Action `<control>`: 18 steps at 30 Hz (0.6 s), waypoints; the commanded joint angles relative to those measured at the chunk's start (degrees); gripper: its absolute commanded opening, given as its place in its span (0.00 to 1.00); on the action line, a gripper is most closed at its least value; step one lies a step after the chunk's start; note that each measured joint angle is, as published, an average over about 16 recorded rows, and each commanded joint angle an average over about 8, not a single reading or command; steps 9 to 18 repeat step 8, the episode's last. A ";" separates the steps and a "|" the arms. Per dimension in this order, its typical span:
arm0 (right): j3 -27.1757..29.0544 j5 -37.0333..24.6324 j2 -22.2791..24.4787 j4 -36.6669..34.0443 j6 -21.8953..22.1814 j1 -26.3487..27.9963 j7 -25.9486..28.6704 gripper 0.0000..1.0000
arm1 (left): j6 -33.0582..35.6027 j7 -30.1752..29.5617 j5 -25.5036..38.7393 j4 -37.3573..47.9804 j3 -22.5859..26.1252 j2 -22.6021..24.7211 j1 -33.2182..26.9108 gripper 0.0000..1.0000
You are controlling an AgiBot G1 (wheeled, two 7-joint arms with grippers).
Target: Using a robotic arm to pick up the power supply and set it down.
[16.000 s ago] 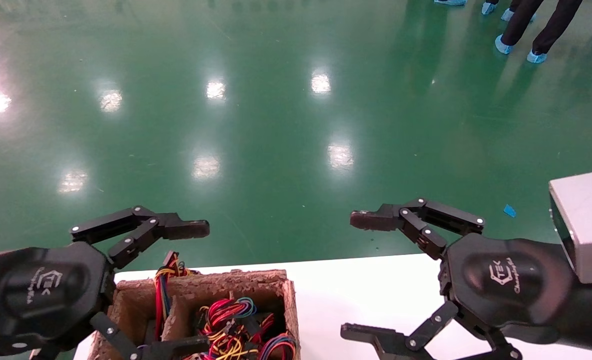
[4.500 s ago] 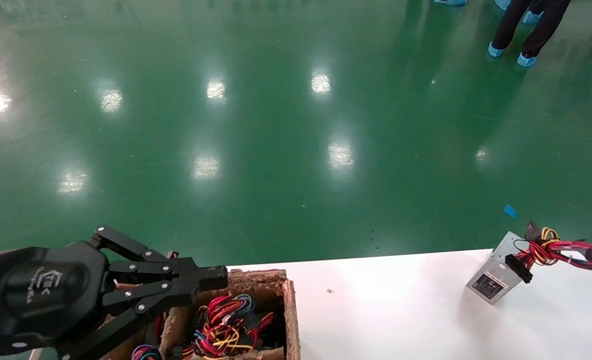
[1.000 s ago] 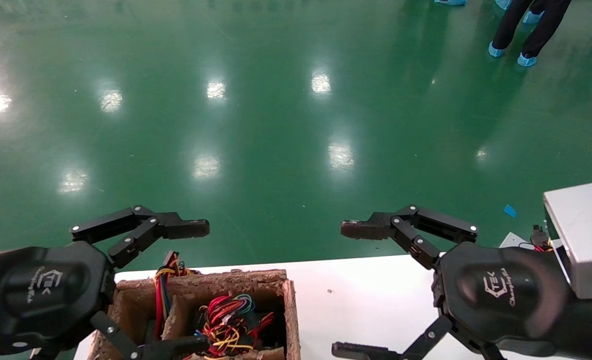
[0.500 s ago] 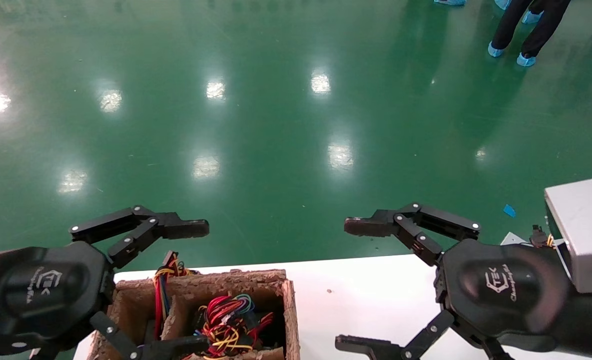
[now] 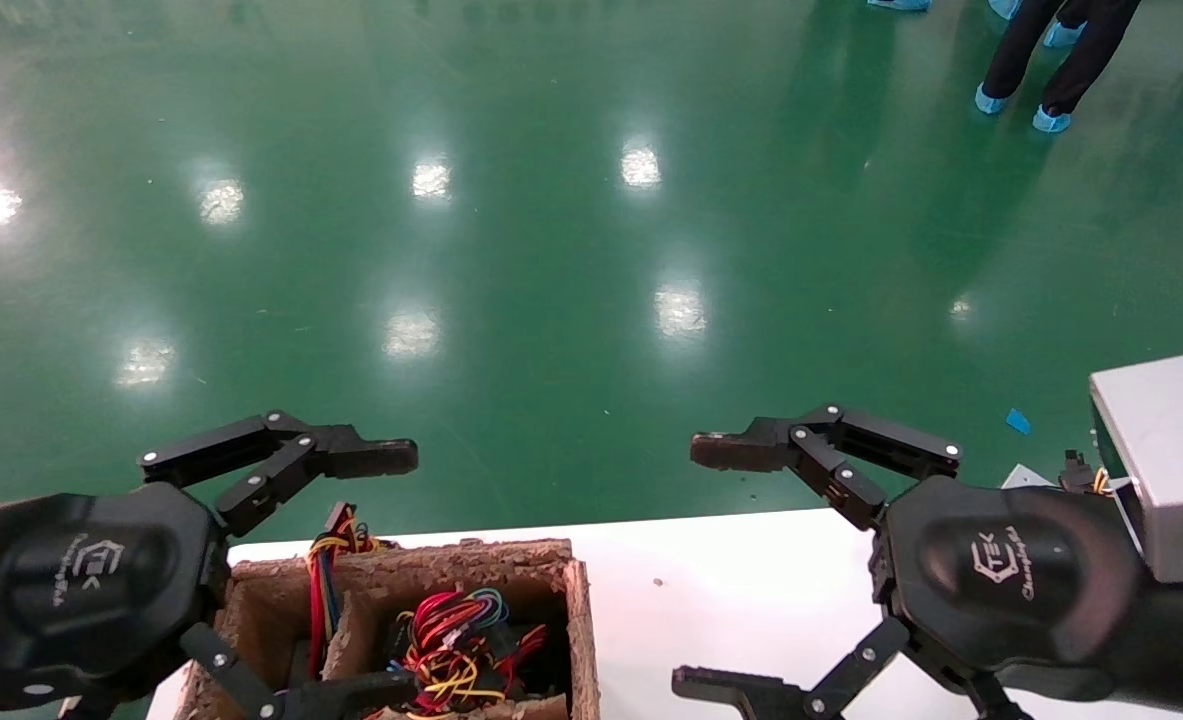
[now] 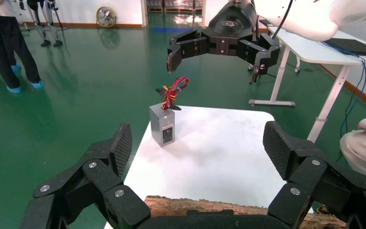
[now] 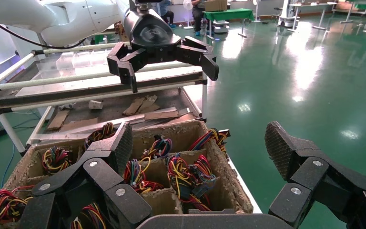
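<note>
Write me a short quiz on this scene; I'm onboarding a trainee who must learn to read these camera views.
1. True or false: the power supply stands upright on the white table.
2. The right tool is: A) shut on the wires; B) open, holding nothing; C) inside the crate.
3. Fill in: the crate's compartments hold bundles of ____.

Key:
1. True; it stands near the table's edge, wires on top.
2. B; the left tool is open and empty as well.
3. Coloured wires.
</note>
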 commanded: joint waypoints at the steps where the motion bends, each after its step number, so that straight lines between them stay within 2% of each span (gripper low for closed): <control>1: -0.01 0.01 0.01 -0.03 -0.01 0.01 -0.01 1.00 | 0.00 0.00 0.00 0.00 0.00 0.00 0.00 1.00; 18: -0.03 0.03 0.03 -0.07 -0.03 0.03 -0.02 1.00 | 0.00 0.00 0.00 0.00 0.00 0.00 0.00 1.00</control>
